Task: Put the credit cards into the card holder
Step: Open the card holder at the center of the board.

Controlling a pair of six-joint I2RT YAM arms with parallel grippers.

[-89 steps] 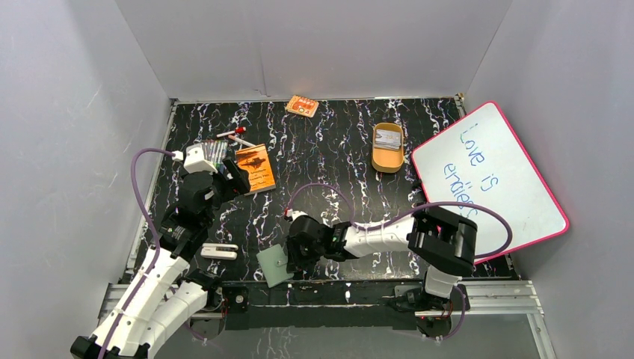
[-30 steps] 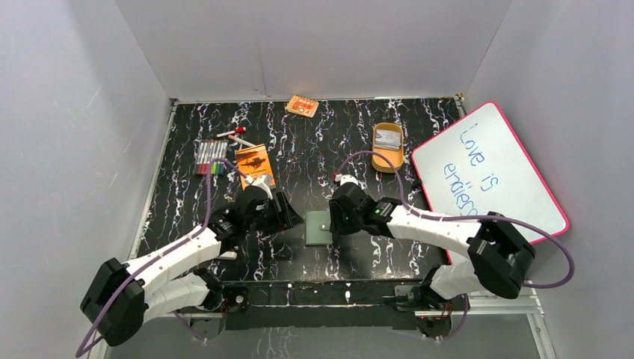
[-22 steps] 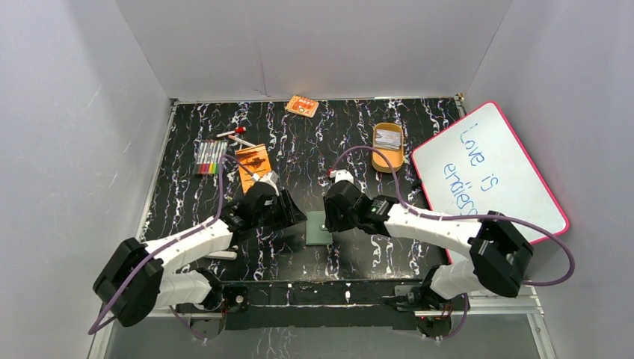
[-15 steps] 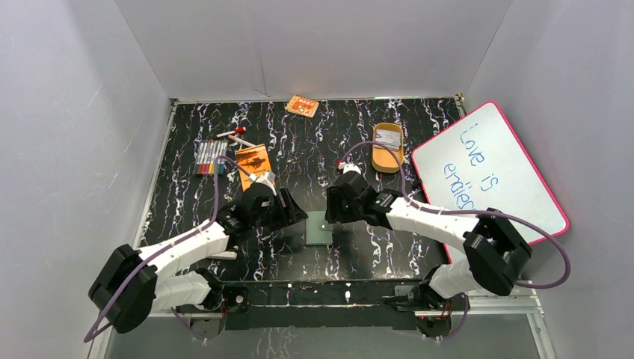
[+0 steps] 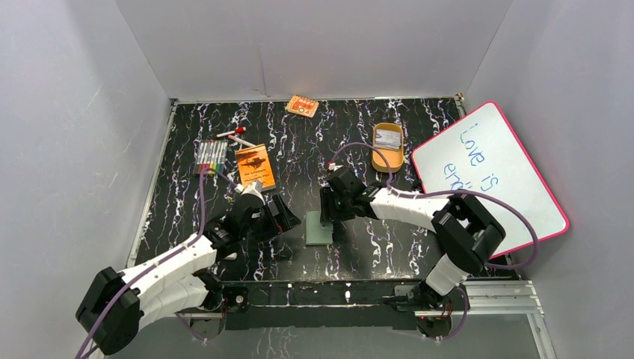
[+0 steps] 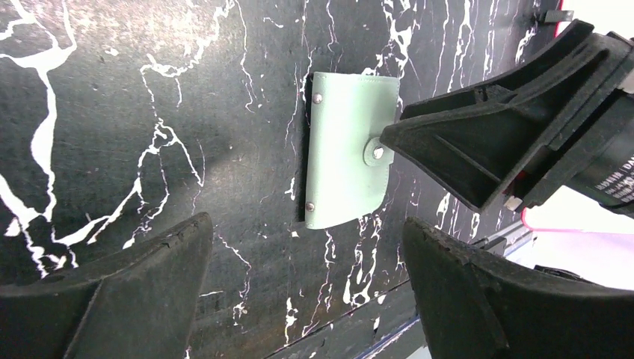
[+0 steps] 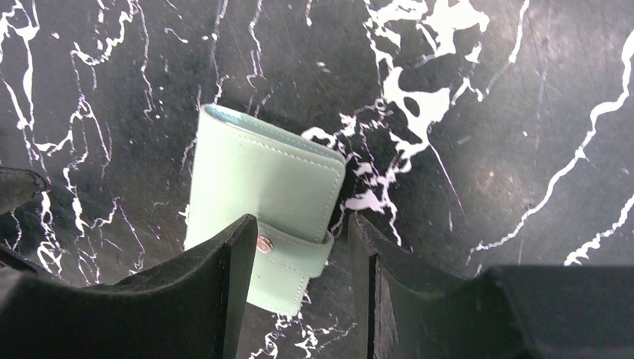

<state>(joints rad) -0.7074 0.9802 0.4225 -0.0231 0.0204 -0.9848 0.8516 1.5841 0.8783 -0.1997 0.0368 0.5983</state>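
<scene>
— What could go wrong here?
— The right hand (image 7: 299,224), half-spread astride the snap tab (image 7: 295,250), may drag the shut card holder (image 6: 348,149) across the surface (image 6: 112,112) rather than unsnap it (nothing pins it).
— The left hand (image 6: 306,224)?
— Spread wide, angled low just beside the card holder, touching nothing.

The closed card holder (image 6: 348,149) lies on the surface (image 6: 149,149). The right pincer (image 6: 395,133) seemingly touches its snap tab, and the left pincer (image 6: 306,226) gapes wide near it.

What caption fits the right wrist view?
Right gripper, open, straddling the snapped-shut end of the sage-green card holder on the black marbled table.
</scene>
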